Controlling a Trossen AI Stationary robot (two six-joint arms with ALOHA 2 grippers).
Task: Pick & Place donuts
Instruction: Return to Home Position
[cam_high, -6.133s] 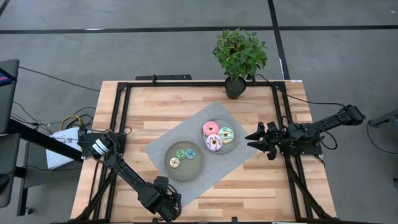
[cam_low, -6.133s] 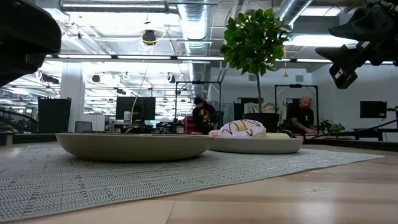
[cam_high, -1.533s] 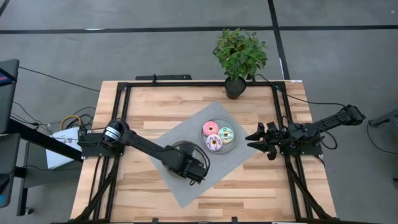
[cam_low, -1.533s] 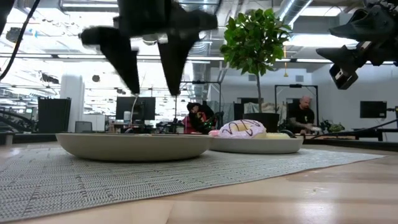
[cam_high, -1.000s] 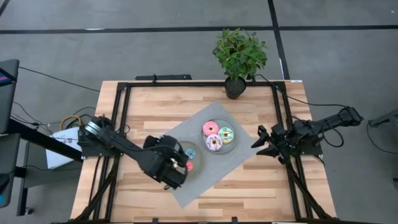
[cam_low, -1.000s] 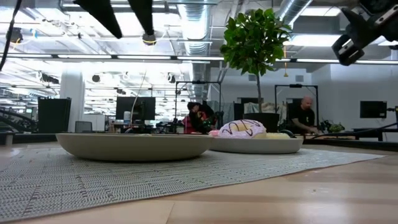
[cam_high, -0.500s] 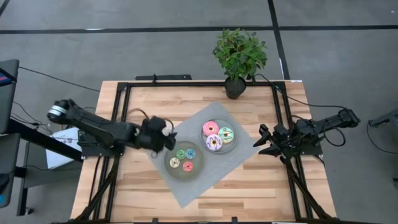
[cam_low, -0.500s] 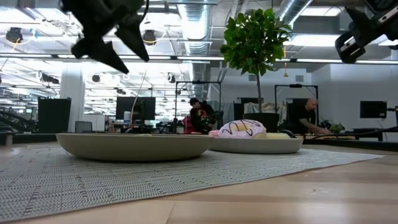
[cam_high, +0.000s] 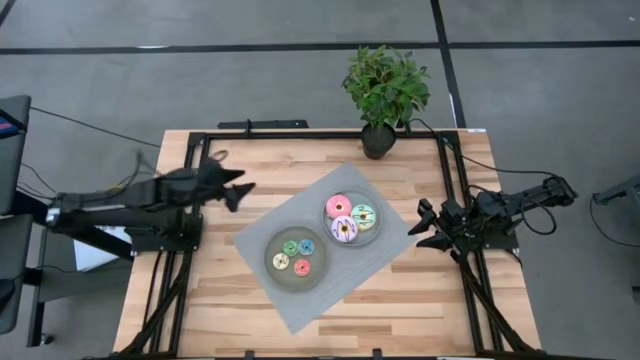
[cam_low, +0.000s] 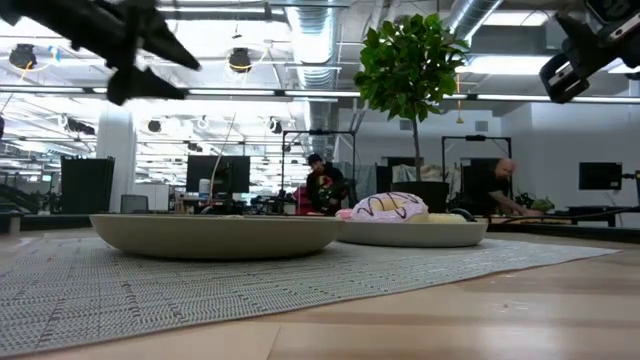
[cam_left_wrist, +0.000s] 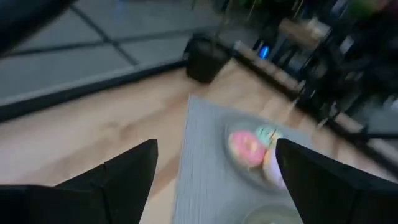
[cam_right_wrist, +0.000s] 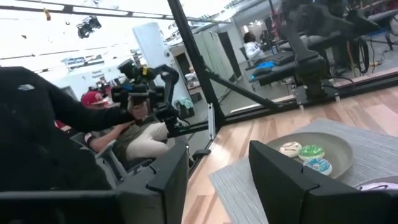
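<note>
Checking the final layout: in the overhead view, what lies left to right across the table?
left gripper → dark grey plate with four small donuts → lighter grey plate with three larger donuts → right gripper

I find no text, label, brand, number or sign that I can read in any of my views; nothing on the table or in the room behind it is legible.
</note>
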